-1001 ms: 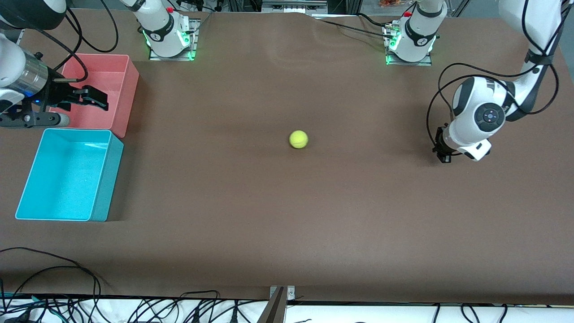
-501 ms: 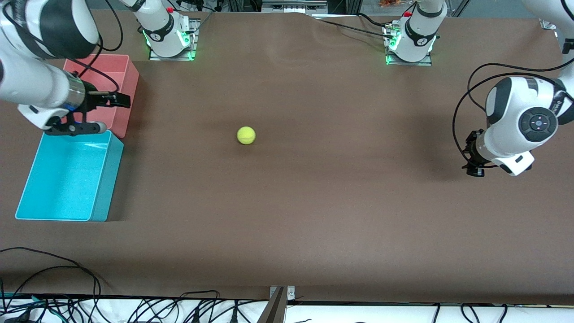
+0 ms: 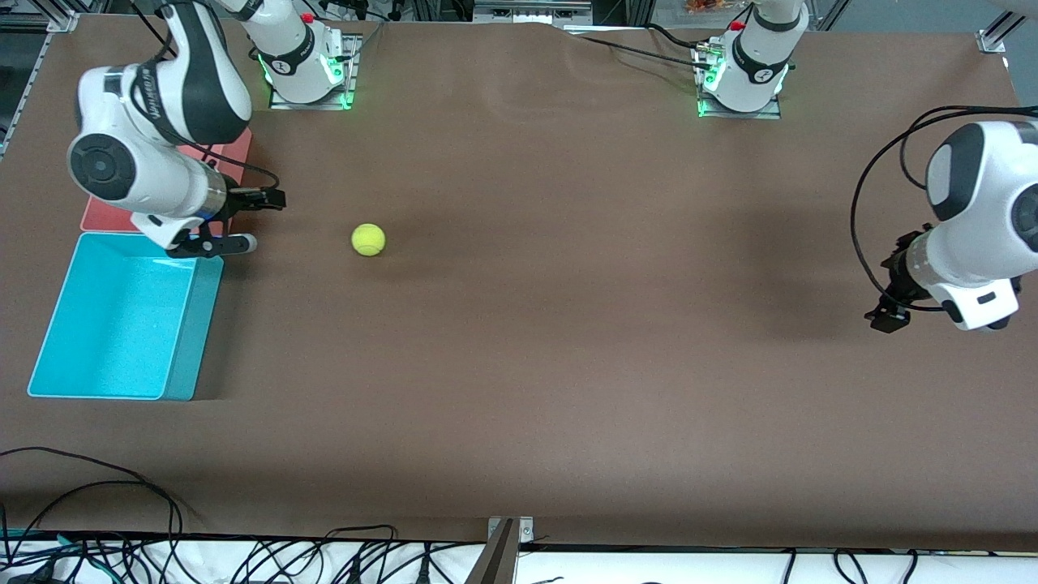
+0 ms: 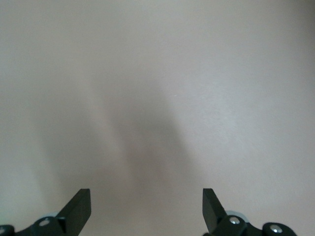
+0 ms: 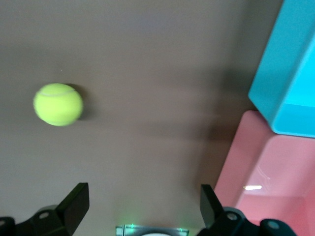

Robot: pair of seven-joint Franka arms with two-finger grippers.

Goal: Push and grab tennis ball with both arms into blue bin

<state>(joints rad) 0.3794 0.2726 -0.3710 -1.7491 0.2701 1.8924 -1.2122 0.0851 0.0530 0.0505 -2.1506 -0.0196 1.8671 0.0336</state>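
The tennis ball (image 3: 368, 240) lies on the brown table, apart from both grippers. It also shows in the right wrist view (image 5: 58, 104). My right gripper (image 3: 261, 198) hangs between the ball and the bins, by the corner of the pink bin. Its jaws (image 5: 142, 194) are open and empty. The blue bin (image 3: 199, 324) stands at the right arm's end of the table, nearer the front camera than the pink bin; its corner shows in the right wrist view (image 5: 290, 73). My left gripper (image 3: 888, 315) is open and empty (image 4: 146, 196) over bare table at the left arm's end.
The pink-red bin (image 3: 101, 217) is mostly covered by the right arm; it also shows in the right wrist view (image 5: 266, 172). The arm bases (image 3: 304, 65) stand along the table's edge farthest from the front camera. Cables lie along the nearest edge.
The ball has rolled toward the right arm's end of the table. My right gripper has swung from over the pink bin out toward the ball. My left arm has drawn back toward its end.
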